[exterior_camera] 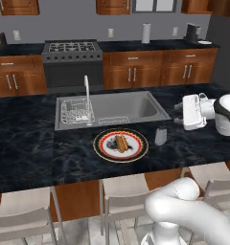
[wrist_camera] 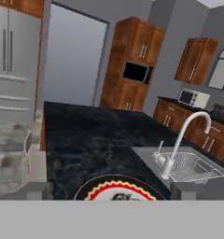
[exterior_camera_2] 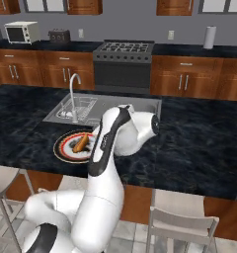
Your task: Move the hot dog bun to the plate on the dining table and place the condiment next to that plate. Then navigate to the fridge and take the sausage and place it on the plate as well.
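While the white arm bends up from the lower right of the left base view, its pincer [exterior_camera: 177, 113] lies level above the black marbled desk [exterior_camera: 30, 143], pointing toward the steel sink [exterior_camera: 136, 107] – jaws wide apart, nothing between them. Just left of it stands a small grey cylindrical bottle [exterior_camera: 160, 136] beside the round red-rimmed plate [exterior_camera: 138, 149], where a tan bun [exterior_camera: 120, 143] rests. From the right base view, bun [exterior_camera_2: 81, 143] and plate [exterior_camera_2: 61, 148] sit left of the glossy arm. Through the hand view, the plate's scalloped rim [wrist_camera: 104, 186], a curved faucet [wrist_camera: 186, 135] and the steel fridge [wrist_camera: 13, 60] appear.
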